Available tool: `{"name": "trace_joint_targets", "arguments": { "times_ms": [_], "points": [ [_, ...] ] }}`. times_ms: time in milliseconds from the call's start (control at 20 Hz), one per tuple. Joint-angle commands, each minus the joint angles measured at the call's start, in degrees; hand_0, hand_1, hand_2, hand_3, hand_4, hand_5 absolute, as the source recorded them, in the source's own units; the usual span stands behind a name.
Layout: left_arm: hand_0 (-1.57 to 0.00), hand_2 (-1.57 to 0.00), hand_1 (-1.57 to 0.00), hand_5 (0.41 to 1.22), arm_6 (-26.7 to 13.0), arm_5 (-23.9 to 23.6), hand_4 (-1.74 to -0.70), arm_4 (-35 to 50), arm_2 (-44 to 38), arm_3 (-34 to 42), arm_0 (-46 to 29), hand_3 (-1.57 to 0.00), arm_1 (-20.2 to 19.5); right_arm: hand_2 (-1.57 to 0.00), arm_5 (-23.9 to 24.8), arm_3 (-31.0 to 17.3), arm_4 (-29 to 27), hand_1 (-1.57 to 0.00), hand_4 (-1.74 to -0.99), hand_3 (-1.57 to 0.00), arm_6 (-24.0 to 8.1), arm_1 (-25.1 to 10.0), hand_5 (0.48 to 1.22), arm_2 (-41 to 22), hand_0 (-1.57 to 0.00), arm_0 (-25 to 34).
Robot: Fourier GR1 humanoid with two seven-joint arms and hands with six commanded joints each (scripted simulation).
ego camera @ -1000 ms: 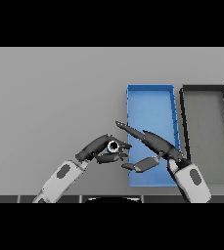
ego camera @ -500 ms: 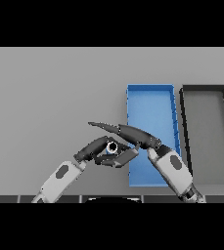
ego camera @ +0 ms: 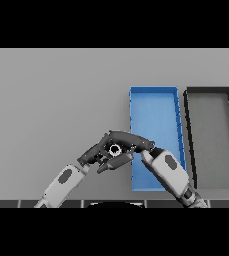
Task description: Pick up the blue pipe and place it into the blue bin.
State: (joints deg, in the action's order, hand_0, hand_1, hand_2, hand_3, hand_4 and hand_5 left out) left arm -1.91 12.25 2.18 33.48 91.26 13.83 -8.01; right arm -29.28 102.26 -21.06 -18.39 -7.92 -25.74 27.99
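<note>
Our two hands meet over the grey counter (ego camera: 51, 100), just left of the blue bin (ego camera: 155, 100). The left hand (ego camera: 93, 155) comes up from the lower left, and the right hand (ego camera: 131, 141) reaches across from the lower right, its forearm passing over the bin's near right corner.

Between them we see a small round thing with a pale ring and a dark centre, which may be the open end of the pipe (ego camera: 114, 149). We see no blue on it, so we cannot be sure what it is. It sits at the meeting point of the hands, left of the bin's left wall and outside the bin.

The right hand's fingers (ego camera: 117, 135) are curled around the ring. The left hand's fingers are bent toward the ring from below and beside it; we cannot tell whether they actually clasp it.

A black bin (ego camera: 211, 95) stands just right of the blue one, their long walls side by side.
</note>
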Motion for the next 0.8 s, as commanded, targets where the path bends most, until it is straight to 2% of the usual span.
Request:
{"name": "trace_joint_targets", "arguments": {
  "times_ms": [0,50,100,200,250,300,350,400,450,550,600,650,750],
  "points": [
    [-1.36,-1.25,-1.34,1.221,2.3,0.3,-1.69,0.5,-0.7,-0.1,-0.7,-1.31,0.5,-1.4,0.2,0.4,1.0,-1.39,-1.452,-1.32,2.0,-0.5,0.968,-0.4,-1.39,-0.3],
    [-1.4,-1.31,-1.39,1.221,2.2,0.5,-1.7,0.6,-0.8,0.3,-0.7,-1.36,1.0,-1.43,0.3,0.7,3.3,-1.42,-1.441,-1.37,4.6,-1.3,1.019,-1.1,-1.43,0.4],
    [-1.44,-1.35,-1.43,1.221,0.8,0.6,-1.71,0.6,-1.1,0.3,-0.5,-1.41,1.0,-1.46,0.4,0.5,4.5,-1.45,-1.447,-1.41,5.8,-2.4,1.059,-1.3,-1.46,1.0],
    [-1.49,-1.39,-1.48,1.221,-0.9,1.3,-1.72,1.3,-2.1,0.8,-0.4,-1.46,1.0,-1.5,1.8,0.6,4.4,-1.5,-1.465,-1.47,7.3,-3.5,1.118,-2.8,-1.5,1.2],
    [-1.5,-1.4,-1.5,1.221,0.2,1.5,-1.72,1.5,-2.1,0.8,-0.6,-1.49,1.2,-1.51,2.6,1.0,2.9,-1.51,-1.47,-1.49,6.6,-3.8,1.138,-2.8,-1.51,1.5],
    [-1.52,-1.39,-1.51,1.221,0.8,2.0,-1.73,2.1,-2.3,0.8,-0.6,-1.5,1.3,-1.53,3.5,1.1,2.6,-1.52,-1.475,-1.51,7.4,-4.1,1.155,-3.4,-1.52,1.4],
    [-1.43,-1.22,-1.35,1.221,1.2,1.8,-1.65,1.3,-2.8,1.2,-0.3,-1.33,0.5,-1.53,4.6,1.0,1.2,-1.53,-1.48,-1.52,7.7,-4.6,1.168,-3.3,-1.53,1.6],
    [-1.16,-0.98,-1.08,1.221,3.4,2.2,-1.54,-0.7,-2.2,1.6,-0.6,-1.07,-1.0,-1.54,5.3,1.4,-1.2,-1.54,-1.483,-1.53,6.5,-5.2,1.179,-3.3,-1.54,1.6],
    [-0.93,-0.78,-0.87,1.221,3.1,3.1,-1.41,-2.7,-1.8,1.7,-0.4,-0.85,-1.9,-1.55,5.3,1.2,-1.4,-1.55,-1.487,-1.54,6.7,-5.7,1.187,-3.8,-1.55,1.3],
    [-0.59,-0.5,-0.55,1.221,3.7,5.2,-1.22,-5.5,-1.1,1.2,0.1,-0.55,-2.8,-1.56,5.7,1.7,-0.9,-1.56,-1.49,-1.55,4.5,-6.2,1.199,-4.4,-1.56,1.9],
    [-0.47,-0.4,-0.44,1.187,4.2,5.5,-1.14,-6.7,-1.1,0.8,0.3,-0.44,-2.8,-1.56,5.9,1.8,-0.6,-1.56,-1.491,-1.55,4.2,-5.9,1.204,-4.7,-1.56,1.9],
    [-0.38,-0.32,-0.35,1.113,4.0,5.3,-1.09,-7.5,-1.0,0.9,0.4,-0.35,-2.5,-1.56,5.8,1.7,-1.1,-1.56,-1.492,-1.56,3.8,-6.2,1.207,-4.2,-1.56,2.2],
    [-0.24,-0.2,-0.23,0.93,4.8,4.9,-1.0,-8.3,-1.3,0.5,0.0,-0.22,-3.3,-1.56,5.8,1.3,-1.0,-1.56,-1.494,-1.56,5.2,-5.6,1.212,-4.4,-1.56,2.7]
  ]
}}
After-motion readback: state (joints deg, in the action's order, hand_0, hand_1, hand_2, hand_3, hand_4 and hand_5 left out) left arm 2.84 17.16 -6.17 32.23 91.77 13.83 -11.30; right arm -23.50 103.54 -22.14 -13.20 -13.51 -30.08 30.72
